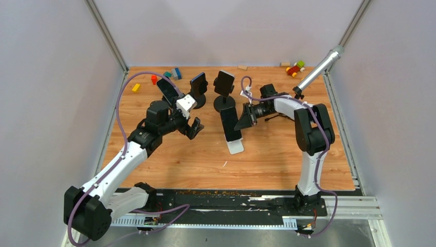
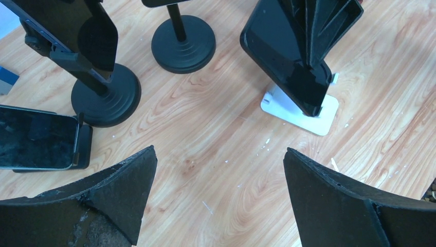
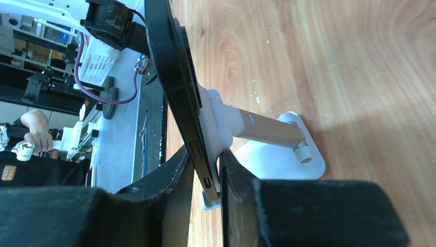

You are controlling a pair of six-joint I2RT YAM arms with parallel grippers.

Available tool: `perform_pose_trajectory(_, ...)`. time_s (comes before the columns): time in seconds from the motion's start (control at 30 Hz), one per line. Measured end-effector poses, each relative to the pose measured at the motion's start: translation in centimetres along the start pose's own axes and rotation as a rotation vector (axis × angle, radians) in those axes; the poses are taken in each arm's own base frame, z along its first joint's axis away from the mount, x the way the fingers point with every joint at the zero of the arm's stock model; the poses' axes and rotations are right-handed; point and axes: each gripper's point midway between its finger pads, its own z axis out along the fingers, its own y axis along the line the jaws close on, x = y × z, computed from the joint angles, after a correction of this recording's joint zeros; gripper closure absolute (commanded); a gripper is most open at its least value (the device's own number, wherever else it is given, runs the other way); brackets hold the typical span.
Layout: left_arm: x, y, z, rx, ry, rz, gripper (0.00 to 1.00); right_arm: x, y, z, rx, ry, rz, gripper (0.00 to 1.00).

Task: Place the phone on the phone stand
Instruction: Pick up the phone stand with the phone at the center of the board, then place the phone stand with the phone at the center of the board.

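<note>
as right arm point(image 1: 309, 125) bends inward, fingers point(image 3: 163, 208) pinching phone point(image 3: 172, 77) edge

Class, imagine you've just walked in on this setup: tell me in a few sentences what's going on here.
The right gripper is shut on the lower end of a dark phone, which leans against the cradle of the white stand in the middle of the table. The left gripper hangs open above bare wood nearby, holding nothing. Behind them, other phones sit on black stands.
</note>
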Motion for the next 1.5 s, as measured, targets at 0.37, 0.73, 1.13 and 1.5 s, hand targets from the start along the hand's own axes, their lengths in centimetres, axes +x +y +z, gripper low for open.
perform_pose_trajectory(0.37, 0.0, -0.1, 0.0, 0.006, -0.001, 0.0, 0.0, -1.4, -2.8, -4.2, 0.096, -0.074, 0.015, 1.0)
perform_pose_trajectory(0.73, 0.3, -0.2, 0.0, 0.008, 0.005, -0.002, 0.0, -2.8, -4.9, -6.8, 0.175, -0.121, 0.023, 1.0)
perform_pose_trajectory(1.13, 0.3, -0.2, 0.0, 0.012, 0.003, -0.002, 0.0, -5.4, -8.1, -8.5, 0.29, -0.156, -0.018, 1.0)
perform_pose_trajectory(1.5, 0.3, -0.5, 0.1, 0.024, 0.002, -0.003, 0.0, -7.0, -11.6, -9.3, 0.386, -0.167, -0.031, 1.0)
